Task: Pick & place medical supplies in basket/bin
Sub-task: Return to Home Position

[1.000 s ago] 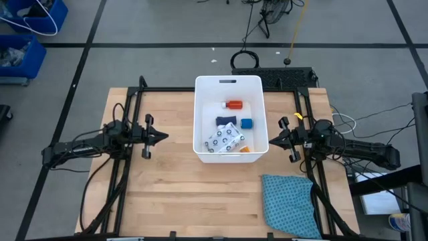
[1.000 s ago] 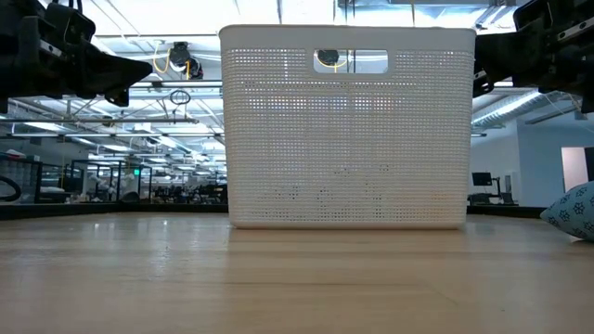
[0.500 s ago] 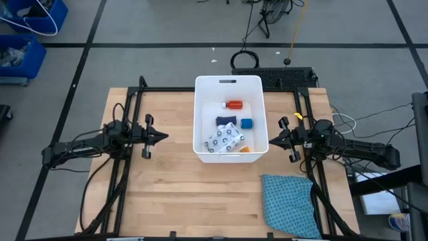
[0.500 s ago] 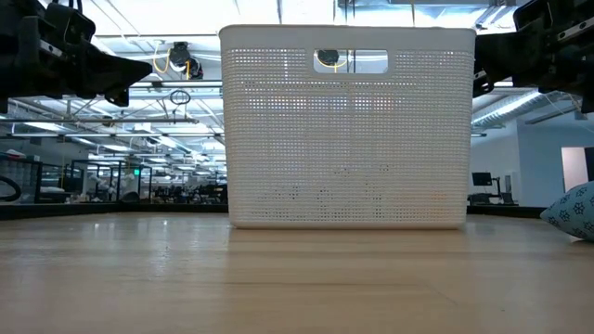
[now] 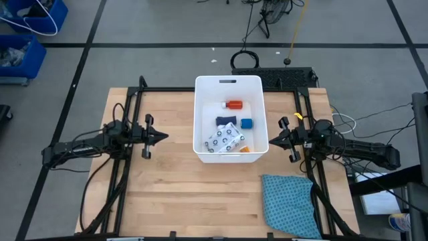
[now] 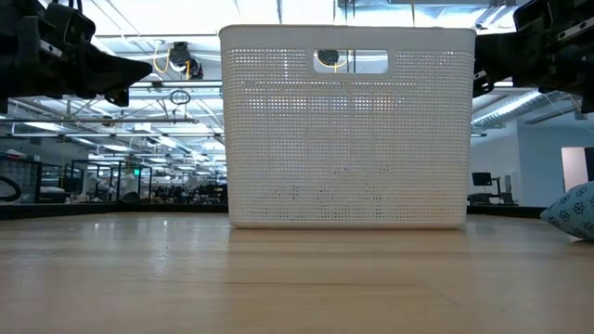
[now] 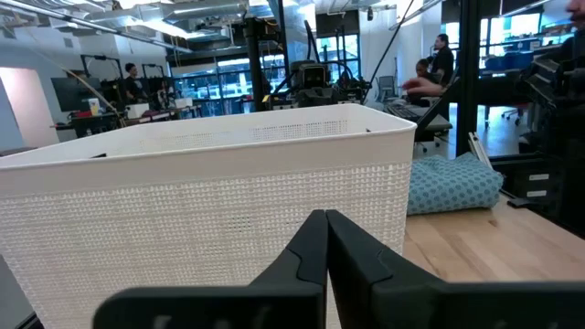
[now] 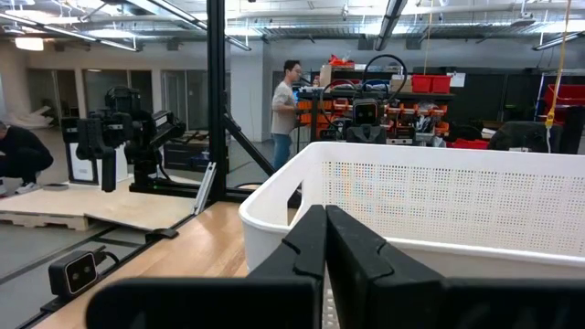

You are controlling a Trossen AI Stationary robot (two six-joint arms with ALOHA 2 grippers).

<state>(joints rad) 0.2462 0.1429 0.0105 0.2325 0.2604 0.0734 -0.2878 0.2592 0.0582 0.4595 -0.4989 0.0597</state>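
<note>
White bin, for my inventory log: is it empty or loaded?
Loaded. The high view shows the white bin holding an orange pill bottle, blue cube, dark blue bar and patterned packet.

The tub (image 6: 348, 130) hides its contents in the low view; at 3 o'clock the picture's edge cuts off the cloth (image 6: 574, 211).

A grey floor (image 5: 167, 27) crossed by dark lines surrounds the wooden table (image 5: 174, 187). Blue bins (image 5: 57, 13) stand beyond the table's far-left corner, and a coiled black cable (image 5: 232, 61) lies behind its far edge. Past the table is an open hall with ceiling lights (image 8: 27, 43), where 1 person (image 8: 291, 100) stands near equipment racks (image 8: 430, 100).
</note>
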